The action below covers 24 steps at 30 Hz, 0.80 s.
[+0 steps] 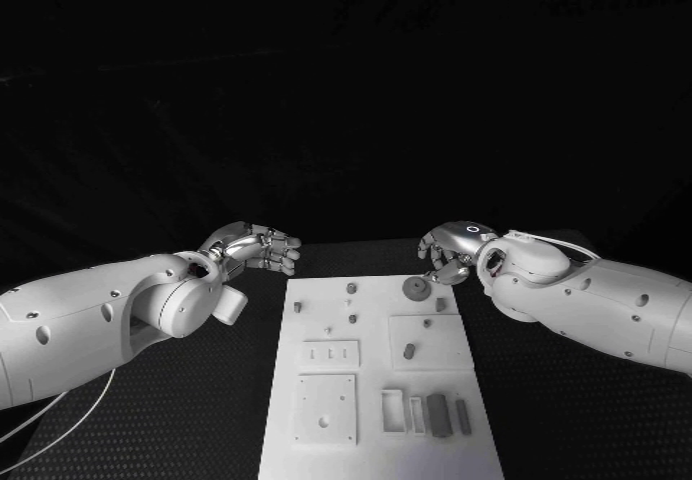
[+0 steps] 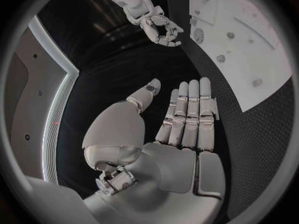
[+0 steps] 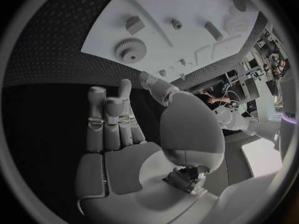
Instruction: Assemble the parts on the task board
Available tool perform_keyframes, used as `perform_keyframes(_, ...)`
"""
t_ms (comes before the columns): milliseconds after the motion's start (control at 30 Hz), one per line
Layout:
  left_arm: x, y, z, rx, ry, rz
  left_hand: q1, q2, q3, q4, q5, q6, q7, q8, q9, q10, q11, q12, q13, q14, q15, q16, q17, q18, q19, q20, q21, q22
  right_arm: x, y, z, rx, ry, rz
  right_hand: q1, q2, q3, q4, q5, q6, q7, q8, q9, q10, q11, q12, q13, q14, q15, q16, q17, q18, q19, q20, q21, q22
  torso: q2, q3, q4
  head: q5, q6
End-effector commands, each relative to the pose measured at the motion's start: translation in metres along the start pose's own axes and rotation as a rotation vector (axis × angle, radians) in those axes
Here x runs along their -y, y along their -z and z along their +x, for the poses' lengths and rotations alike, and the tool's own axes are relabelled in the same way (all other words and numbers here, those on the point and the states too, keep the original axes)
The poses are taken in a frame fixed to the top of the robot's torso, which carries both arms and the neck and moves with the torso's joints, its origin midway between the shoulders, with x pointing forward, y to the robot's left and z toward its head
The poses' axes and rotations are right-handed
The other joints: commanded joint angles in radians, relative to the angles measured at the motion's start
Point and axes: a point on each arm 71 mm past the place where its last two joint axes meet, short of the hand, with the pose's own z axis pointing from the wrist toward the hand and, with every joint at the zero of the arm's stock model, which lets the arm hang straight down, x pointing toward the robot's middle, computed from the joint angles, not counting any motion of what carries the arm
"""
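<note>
The white task board (image 1: 310, 445) lies lengthwise in the middle of the black table. A grey gear (image 1: 417, 288) sits near its far right corner, also seen as the gear (image 3: 130, 49). Small pegs (image 1: 351, 288) stand on the far part of the board, and several grey bars (image 1: 437, 413) lie in the near right part. My left hand (image 1: 257, 246) hovers off the board's far left corner, fingers (image 2: 187, 119) straight and holding nothing. My right hand (image 1: 451, 250) hovers by the far right corner just beyond the gear, palm (image 3: 124, 134) bare, fingers loosely curled.
Raised white plates (image 1: 430, 340) and a recessed panel (image 1: 326, 405) sit on the board. Black matting (image 1: 202, 400) runs along both sides of it. From the left wrist, the right hand (image 2: 159, 27) shows beyond the board's corner (image 2: 243, 40).
</note>
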Motion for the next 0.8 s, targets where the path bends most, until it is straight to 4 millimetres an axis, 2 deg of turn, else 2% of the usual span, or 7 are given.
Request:
perform_keyframes(33, 0.002, 0.0, 0.003, -0.022, 0.001, 0.016, 0.001, -0.004, -0.001, 0.004, 0.004, -0.002, 0.002, -0.006, 0.002, -0.002, 0.006, -0.005, 0.001, 0.001, 0.007, -0.004, 0.001, 0.021, -0.006, -0.001, -0.006, 0.001, -0.003, -0.005, 0.009, -0.046, 0.026, -0.036, 0.001, -0.007, 0.004, 0.003, -0.002, 0.0, 0.002, -0.007, 0.0, -0.01, 0.0, 0.004, 0.024, -0.004, -0.003, 0.007, 0.0, 0.058, -0.004, -0.006, 0.007, 0.022, 0.0, -0.001, 0.0044, -0.004, -0.005)
perform_keyframes(200, 0.002, -0.002, 0.005, -0.029, 0.002, 0.016, 0.001, -0.004, -0.001, 0.005, 0.004, -0.002, 0.002, -0.006, 0.002, -0.002, 0.007, -0.005, 0.001, 0.002, 0.007, -0.005, 0.002, 0.021, -0.006, -0.001, -0.006, 0.001, 0.0, -0.012, 0.018, -0.075, 0.025, -0.018, -0.003, -0.005, -0.004, -0.001, -0.002, -0.002, -0.014, -0.01, 0.001, 0.019, -0.013, 0.103, 0.135, -0.004, -0.015, 0.057, 0.033, 0.058, -0.006, -0.004, 0.016, 0.022, 0.002, -0.0011, 0.0041, -0.005, -0.007)
perform_keyframes(267, 0.002, -0.002, 0.005, -0.031, 0.002, 0.016, 0.001, -0.004, -0.001, 0.005, 0.004, -0.003, 0.002, -0.007, 0.002, -0.002, 0.007, -0.005, 0.001, 0.002, 0.007, -0.005, 0.002, 0.021, -0.006, -0.001, -0.006, 0.001, 0.003, -0.012, 0.022, -0.095, 0.025, -0.011, -0.006, -0.006, -0.012, -0.008, -0.001, -0.007, -0.02, -0.015, 0.001, -0.01, -0.019, 0.3, 0.315, -0.027, -0.019, 0.131, 0.091, 0.058, -0.006, -0.006, 0.033, 0.024, 0.001, -0.0013, 0.0048, -0.005, -0.009)
perform_keyframes(333, 0.002, -0.002, 0.006, -0.035, 0.002, 0.015, 0.001, -0.003, -0.001, 0.005, 0.004, -0.003, 0.002, -0.007, 0.002, -0.002, 0.007, -0.006, 0.001, 0.002, 0.007, -0.005, 0.002, 0.021, -0.006, -0.001, -0.006, 0.001, 0.005, -0.012, 0.026, -0.114, 0.024, -0.005, -0.015, -0.002, -0.008, 0.0, -0.002, -0.012, -0.018, -0.017, 0.002, -0.029, -0.018, 0.391, 0.38, -0.037, -0.018, 0.171, 0.124, 0.058, -0.007, -0.008, 0.048, 0.024, 0.002, -0.0017, 0.0057, -0.005, -0.011)
perform_keyframes(433, 0.002, -0.001, 0.006, -0.035, 0.002, 0.013, 0.001, -0.003, -0.002, 0.005, 0.004, -0.003, 0.002, -0.007, 0.002, -0.003, 0.007, -0.006, 0.001, 0.002, 0.007, -0.005, 0.002, 0.021, -0.006, -0.001, -0.006, 0.002, 0.005, -0.013, 0.031, -0.131, 0.018, -0.002, -0.022, -0.001, -0.005, 0.003, -0.003, -0.014, -0.015, -0.016, 0.005, -0.054, -0.016, 0.502, 0.381, -0.047, -0.015, 0.21, 0.157, 0.058, -0.014, -0.011, 0.065, 0.023, 0.002, -0.0022, 0.0052, -0.005, -0.013)
perform_keyframes(567, 0.002, -0.001, 0.006, -0.034, 0.002, 0.014, 0.001, -0.004, -0.002, 0.005, 0.004, -0.003, 0.003, -0.007, 0.002, -0.003, 0.007, -0.007, 0.002, 0.002, 0.007, -0.006, 0.003, 0.021, -0.006, -0.001, -0.006, 0.002, 0.004, -0.015, 0.033, -0.126, 0.018, 0.002, -0.025, 0.001, -0.004, 0.004, -0.003, -0.019, -0.014, -0.017, 0.006, -0.067, -0.015, 0.542, 0.378, -0.05, -0.014, 0.218, 0.167, 0.058, -0.016, -0.012, 0.074, 0.023, 0.002, -0.0022, 0.002, -0.001, -0.017)
perform_keyframes(800, 0.002, -0.001, 0.007, -0.038, 0.002, 0.013, 0.0, -0.004, -0.002, 0.005, 0.004, -0.004, 0.003, -0.008, 0.002, -0.003, 0.007, -0.007, 0.002, 0.002, 0.007, -0.006, 0.003, 0.021, -0.006, -0.001, -0.007, 0.002, 0.007, -0.018, 0.036, -0.134, 0.021, 0.009, -0.025, 0.005, -0.002, 0.005, -0.003, -0.023, -0.012, -0.019, 0.006, -0.072, -0.013, 0.555, 0.375, -0.05, -0.013, 0.22, 0.17, 0.058, -0.016, -0.013, 0.077, 0.022, 0.001, -0.0015, 0.0051, 0.001, -0.02)
